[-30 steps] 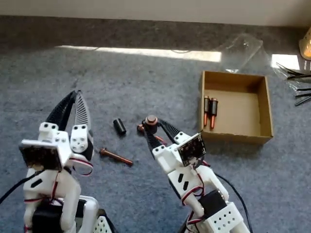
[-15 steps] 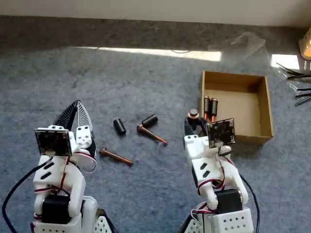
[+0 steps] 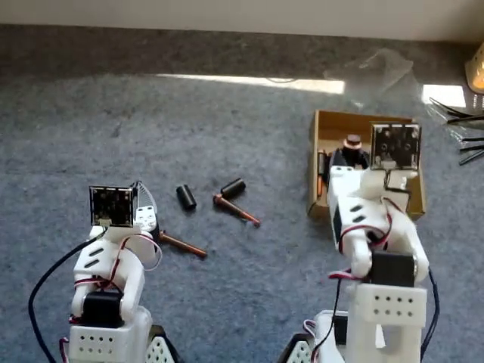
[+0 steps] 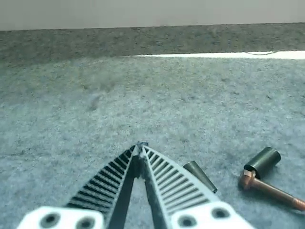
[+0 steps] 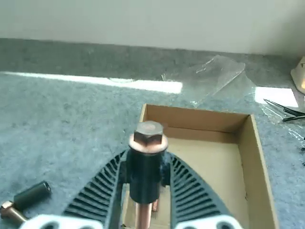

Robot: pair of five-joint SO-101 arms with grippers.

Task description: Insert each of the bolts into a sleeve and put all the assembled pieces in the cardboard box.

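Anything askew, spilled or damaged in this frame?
Nothing stands out. The right gripper holds an assembled piece upright above the cardboard box; the loose bolts and sleeves lie on the carpet.

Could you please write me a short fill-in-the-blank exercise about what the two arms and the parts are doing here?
The right gripper is shut on a black ____ with a bolt through it. This gripper hangs over the open cardboard ____. The number of bare bolts lying on the carpet is ____. The left gripper is ____, holding nothing.
Missing words: sleeve; box; two; shut.
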